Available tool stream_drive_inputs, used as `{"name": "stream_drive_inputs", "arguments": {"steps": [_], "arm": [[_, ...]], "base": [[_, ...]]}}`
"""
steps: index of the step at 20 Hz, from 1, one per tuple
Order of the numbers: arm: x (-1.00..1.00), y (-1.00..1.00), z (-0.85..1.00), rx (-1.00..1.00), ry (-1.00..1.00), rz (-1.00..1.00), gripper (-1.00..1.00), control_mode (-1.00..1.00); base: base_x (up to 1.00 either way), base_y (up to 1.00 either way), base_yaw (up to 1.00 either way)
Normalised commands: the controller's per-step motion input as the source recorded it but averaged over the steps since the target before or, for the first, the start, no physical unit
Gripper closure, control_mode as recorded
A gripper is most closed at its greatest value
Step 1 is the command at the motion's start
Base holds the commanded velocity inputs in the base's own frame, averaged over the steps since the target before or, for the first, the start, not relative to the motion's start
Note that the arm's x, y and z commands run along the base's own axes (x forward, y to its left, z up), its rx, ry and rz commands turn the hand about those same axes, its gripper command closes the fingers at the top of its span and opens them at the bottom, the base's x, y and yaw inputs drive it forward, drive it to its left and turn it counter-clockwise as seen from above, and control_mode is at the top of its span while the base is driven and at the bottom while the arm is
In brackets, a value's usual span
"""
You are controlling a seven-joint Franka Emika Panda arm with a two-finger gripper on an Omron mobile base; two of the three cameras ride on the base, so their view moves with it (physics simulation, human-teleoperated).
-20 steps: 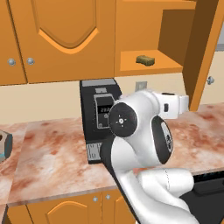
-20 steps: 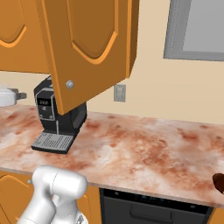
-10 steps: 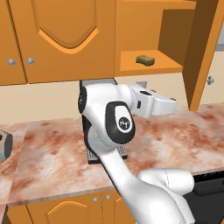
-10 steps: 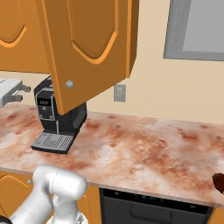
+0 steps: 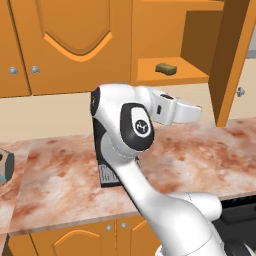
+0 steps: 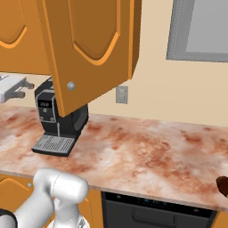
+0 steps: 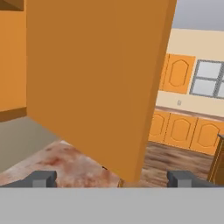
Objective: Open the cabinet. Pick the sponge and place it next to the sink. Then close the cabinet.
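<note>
Left base view: the white arm's hand reaches out over the marbled countertop [image 5: 200,155], below the opened cabinet [image 5: 172,75], whose door [image 5: 231,60] stands swung wide to the right with its round silver knob [image 5: 240,92] facing out. The sponge [image 5: 165,68], a small olive-yellow block with a darker top, lies flat on the orange shelf [image 5: 150,75], above the claw and a little further back, well apart from it. In the hand view the gripper [image 7: 112,178] has its two dark fingertips [image 7: 42,177] spread as wide as they go, with nothing between them; ahead of it looms the plain inner face of the open door, with countertop beneath. The right base view shows the door's arched front [image 6: 95,44] hanging out over a black coffee machine [image 6: 58,120], which stands just beside and below the hand. Judged from these frames, the door is still to be pushed further open before the pick. The sponge should be very light and soft, giving way under pressure, so a modest squeeze ought to hold it; its rough faces are unlikely to slip. The best hold looks to be across its two long sides at mid-length, fingers entering level with the shelf. Risks: nudging the loose block deeper along the shelf, or clipping the shelf lip or door edge on the way up.
</note>
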Motion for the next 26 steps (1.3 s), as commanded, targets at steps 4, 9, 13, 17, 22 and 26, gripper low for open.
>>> {"name": "stream_drive_inputs", "arguments": {"steps": [4, 9, 13, 17, 22, 26], "arm": [[0.33, -0.49, -0.02, -0.06, -0.05, 0.05, -1.00, -1.00], [0.27, -0.49, 0.00, -0.17, -0.03, 0.03, -1.00, -1.00], [0.17, -0.55, 0.00, -0.18, -0.01, 0.00, -1.00, -1.00], [0.02, -0.63, 0.00, -0.20, 0.00, 0.00, -1.00, -1.00], [0.00, -0.72, 0.00, -0.17, 0.00, 0.00, -1.00, -1.00], [0.00, -0.71, 0.00, -0.16, 0.00, -0.03, -1.00, -1.00]], "base": [[0.00, 0.00, 0.00], [0.00, 0.00, 0.00], [0.00, 0.00, 0.00], [0.00, 0.00, 0.00], [0.00, 0.00, 0.00], [0.00, 0.00, 0.00]]}}
